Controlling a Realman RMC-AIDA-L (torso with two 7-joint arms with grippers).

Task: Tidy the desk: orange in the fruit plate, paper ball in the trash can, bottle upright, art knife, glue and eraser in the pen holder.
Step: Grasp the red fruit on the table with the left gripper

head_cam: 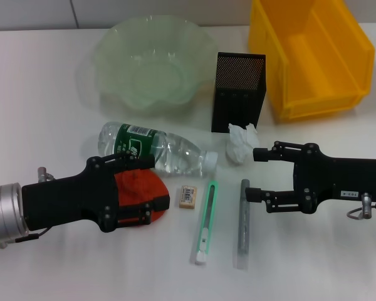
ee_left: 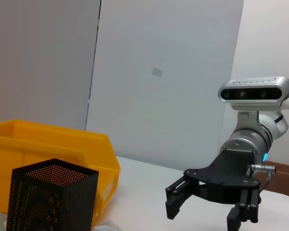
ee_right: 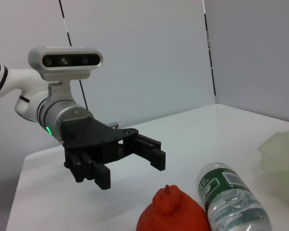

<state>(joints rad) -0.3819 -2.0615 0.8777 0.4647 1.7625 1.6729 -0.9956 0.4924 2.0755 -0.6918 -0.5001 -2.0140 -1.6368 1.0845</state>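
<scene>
We are opening the orange step: our left pincer [head_cam: 153, 185] is hovering wide open above the orange [head_cam: 138, 191], which is lying on the bench [head_cam: 50, 113] touching the fallen bottle [head_cam: 153, 147]. Next, we judge, comes descent, closure, then carriage to the fruit plate [head_cam: 153, 63]. Our right pincer [head_cam: 254, 174] is waiting, open, beside the paper ball [head_cam: 241, 143].
</scene>
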